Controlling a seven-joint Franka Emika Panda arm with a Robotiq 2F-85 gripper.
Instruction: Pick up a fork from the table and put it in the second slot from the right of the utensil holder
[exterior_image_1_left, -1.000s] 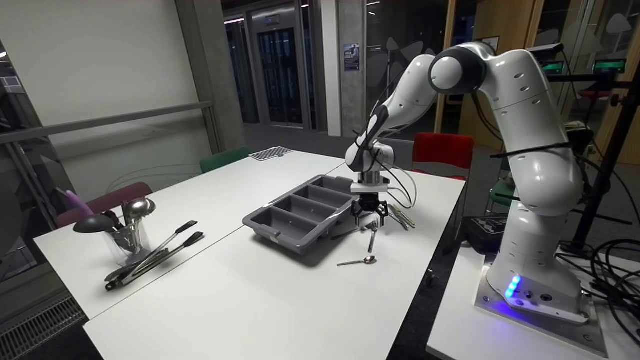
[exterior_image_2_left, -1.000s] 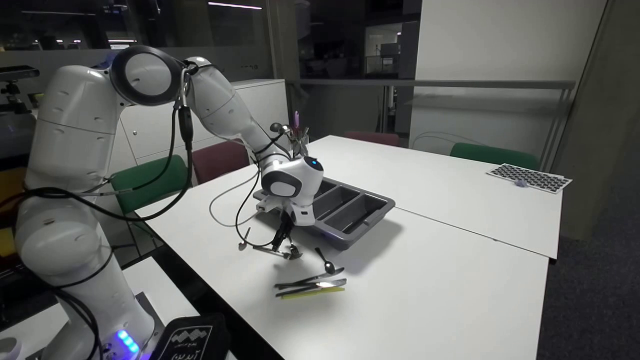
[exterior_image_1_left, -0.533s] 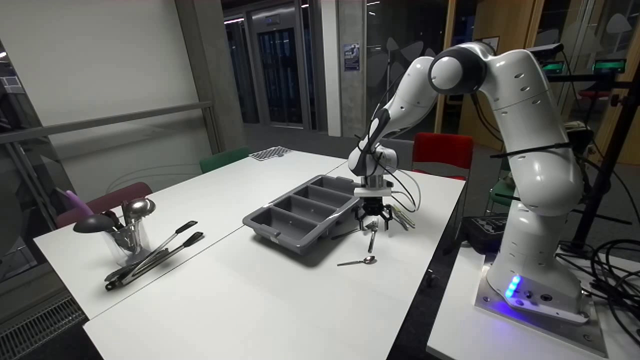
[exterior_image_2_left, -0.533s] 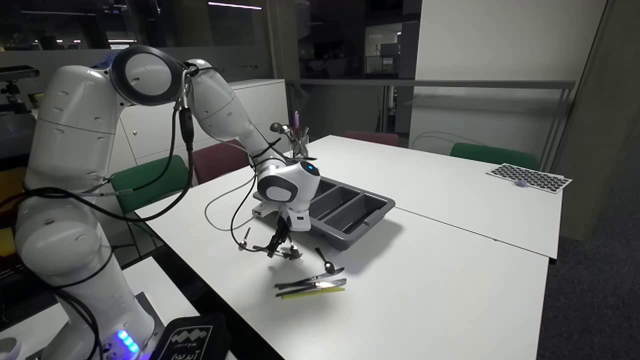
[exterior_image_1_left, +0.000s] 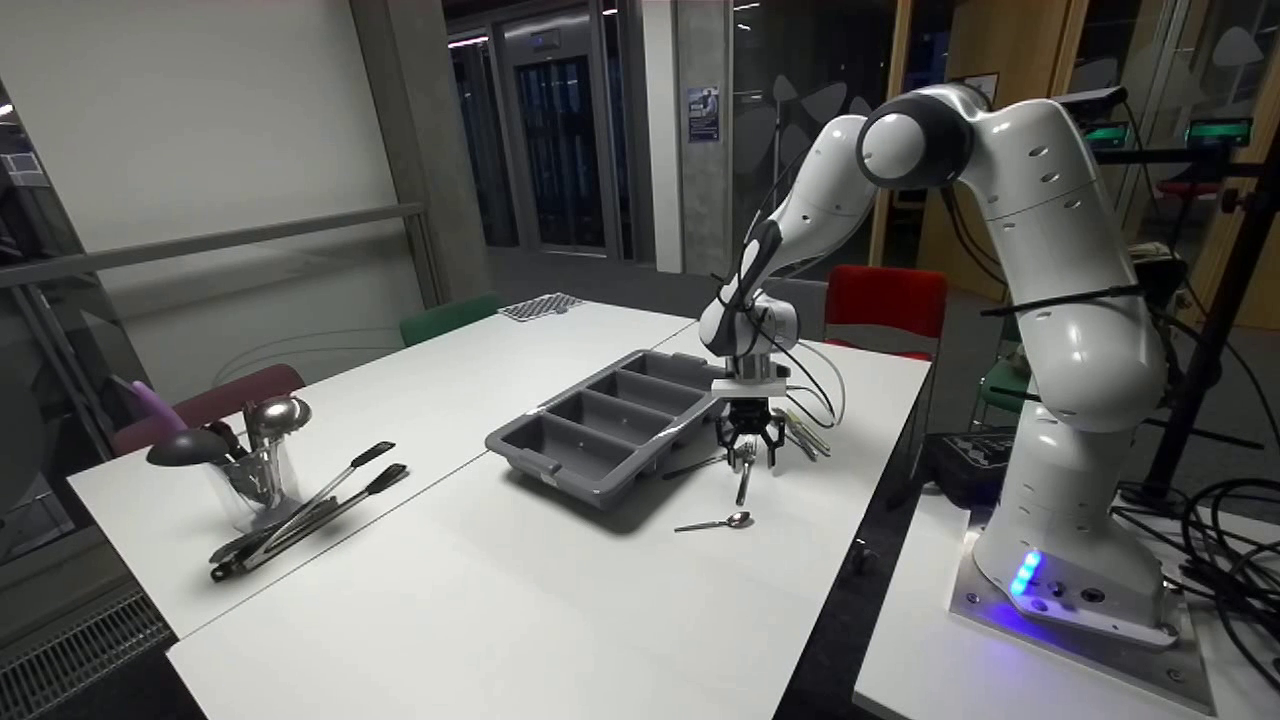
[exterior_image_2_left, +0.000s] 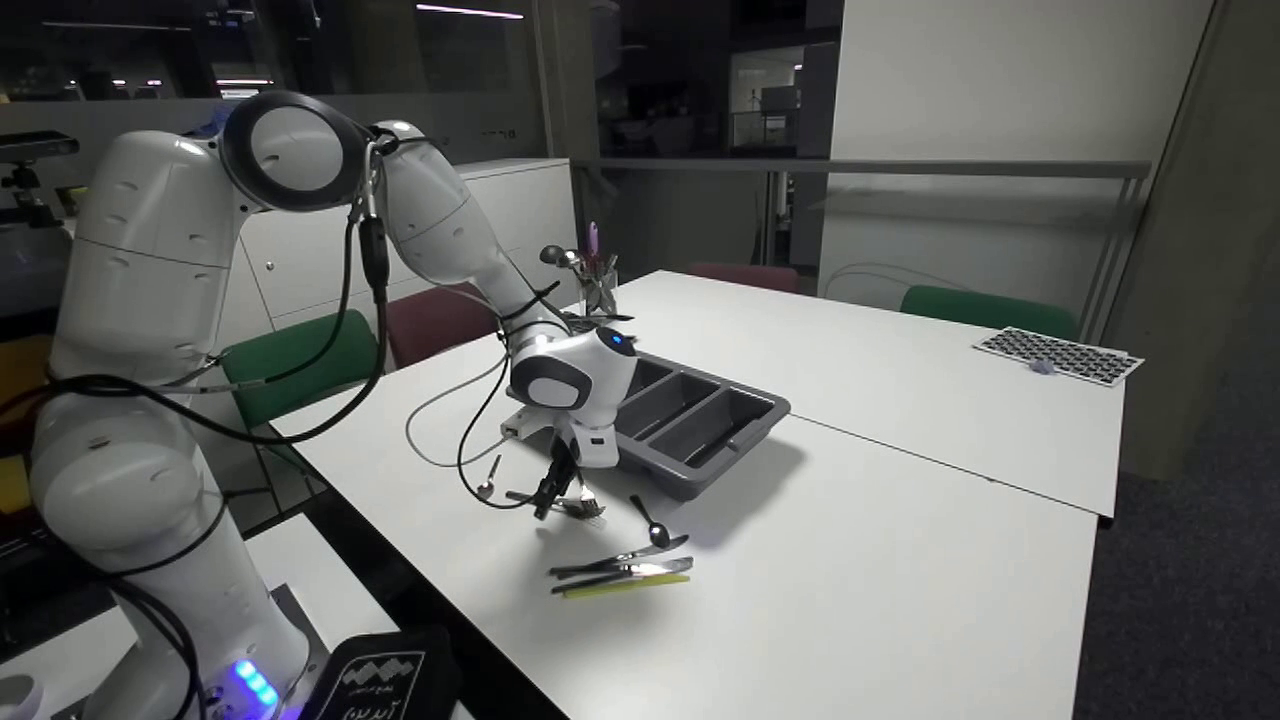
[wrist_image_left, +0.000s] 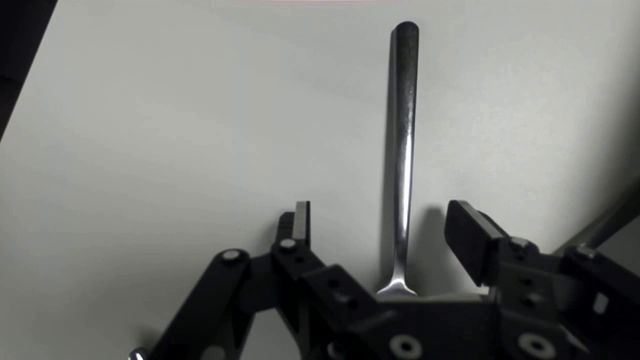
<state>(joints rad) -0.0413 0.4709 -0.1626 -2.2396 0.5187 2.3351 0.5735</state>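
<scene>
Dim light is being cast across the room, where dark glass (exterior_image_1_left: 830, 50), a pale wall panel (exterior_image_1_left: 220, 120) and a red chair (exterior_image_1_left: 885, 297) are being seen around a white table (exterior_image_1_left: 430, 610). By that surface a dark grey utensil holder (exterior_image_1_left: 580, 485) is being supported, its four long compartments (exterior_image_1_left: 570, 455) being shown side by side in an exterior view. Just beside the utensil holder, the gripper (wrist_image_left: 377, 220) is being held low over the white table by a white robot arm (exterior_image_1_left: 1070, 270) and is being pointed downward. Its fingers (wrist_image_left: 465, 240) are being held wide apart, and the fork (wrist_image_left: 405, 125) is being framed between them, lying on the white table. In the wrist view a gap is being shown on each side of the fork's shaft, its handle end is being pointed toward the top, and its head is being covered by the gripper's body. Near that handle a spoon (exterior_image_1_left: 738, 519) is being seen in an exterior view. On the gripper's other side knives (exterior_image_2_left: 650, 568) are being shown close together, edged by a yellow-green strip (exterior_image_2_left: 626, 586), with a second spoon (exterior_image_2_left: 658, 535) being seen near them. Well apart from these, tongs (exterior_image_1_left: 312, 520) are being shown beside a clear container (exterior_image_1_left: 238, 500) by which a black ladle (exterior_image_1_left: 185, 447) and other tools (exterior_image_1_left: 278, 412) are being held.
</scene>
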